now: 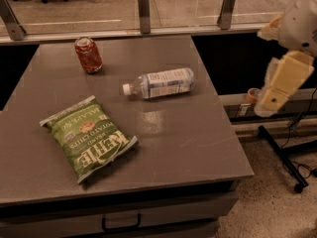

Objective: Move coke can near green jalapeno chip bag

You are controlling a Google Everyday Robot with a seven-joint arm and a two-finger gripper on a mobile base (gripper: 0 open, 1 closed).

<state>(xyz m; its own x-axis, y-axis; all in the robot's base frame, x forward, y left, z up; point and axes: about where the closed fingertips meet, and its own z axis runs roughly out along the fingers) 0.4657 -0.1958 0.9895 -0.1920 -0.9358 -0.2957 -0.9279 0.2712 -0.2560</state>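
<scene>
The coke can [88, 55] stands upright at the far left of the grey table [188, 148]; it is red with a silver top. The green jalapeno chip bag [88, 136] lies flat at the front left of the table, well in front of the can, with white "KETTLE" lettering. My gripper [281, 86] hangs off the table's right side, over the floor, far from both the can and the bag. It holds nothing that I can see.
A clear plastic water bottle [161, 83] lies on its side mid-table, to the right of the can. A railing with glass panels [143, 6] runs behind the table. A black stand with wheels [287, 157] sits on the floor at the right.
</scene>
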